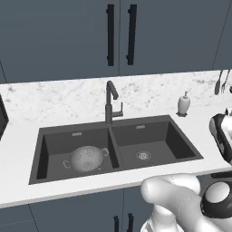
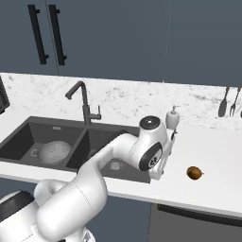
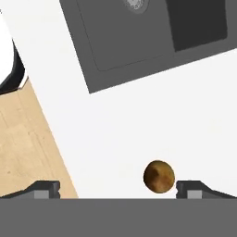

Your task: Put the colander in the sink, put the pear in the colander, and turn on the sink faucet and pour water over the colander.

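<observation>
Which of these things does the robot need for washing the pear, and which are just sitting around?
For the job:
- colander, already in the left basin
- pear, on the counter
- sink
- sink faucet, no water running
- gripper, open above the pear

Just lying about:
- white soap dispenser
- hanging utensils
- cabinet handles

White table (image 2: 222, 156) is carrying the pear (image 2: 194, 173), sitting alone right of the sink (image 2: 71, 142). White soap bottle (image 2: 173, 118) is standing near the back wall, behind the sink's right corner.
</observation>
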You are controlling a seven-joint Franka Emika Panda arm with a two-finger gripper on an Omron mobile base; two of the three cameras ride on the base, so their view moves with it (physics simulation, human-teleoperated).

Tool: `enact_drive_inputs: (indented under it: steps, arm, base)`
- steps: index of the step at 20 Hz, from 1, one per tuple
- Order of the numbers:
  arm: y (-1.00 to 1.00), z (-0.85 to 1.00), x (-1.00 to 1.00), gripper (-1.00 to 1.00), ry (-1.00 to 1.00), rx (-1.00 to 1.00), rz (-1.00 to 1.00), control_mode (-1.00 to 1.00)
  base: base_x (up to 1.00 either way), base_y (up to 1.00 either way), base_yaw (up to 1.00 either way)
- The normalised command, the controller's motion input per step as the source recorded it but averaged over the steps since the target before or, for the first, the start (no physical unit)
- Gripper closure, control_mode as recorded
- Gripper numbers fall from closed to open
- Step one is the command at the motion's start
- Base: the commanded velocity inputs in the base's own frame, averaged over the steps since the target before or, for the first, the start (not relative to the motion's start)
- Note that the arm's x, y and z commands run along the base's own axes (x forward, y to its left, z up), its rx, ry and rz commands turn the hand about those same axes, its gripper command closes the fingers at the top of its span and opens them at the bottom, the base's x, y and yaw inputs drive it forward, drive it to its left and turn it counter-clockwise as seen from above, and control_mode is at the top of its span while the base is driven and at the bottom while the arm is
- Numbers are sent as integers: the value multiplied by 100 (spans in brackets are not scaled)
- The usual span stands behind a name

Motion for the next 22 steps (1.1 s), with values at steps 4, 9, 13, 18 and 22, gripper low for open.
enact_drive_inputs:
  steps: [4,9,13,18,22]
  arm:
    - [-55,-4,0,-100,4,0,20,-100]
    - [-29,-5,0,-100,8,0,21,-100]
    - [-12,-15,0,-100,2,0,17,-100]
    - [-6,-20,3,-100,0,-1,15,-100]
    - [0,-24,11,-100,5,-5,10,-100]
  base:
    - [0,0,0]
    - [0,0,0]
    - [0,0,0]
    - [0,0,0]
    - [0,0,0]
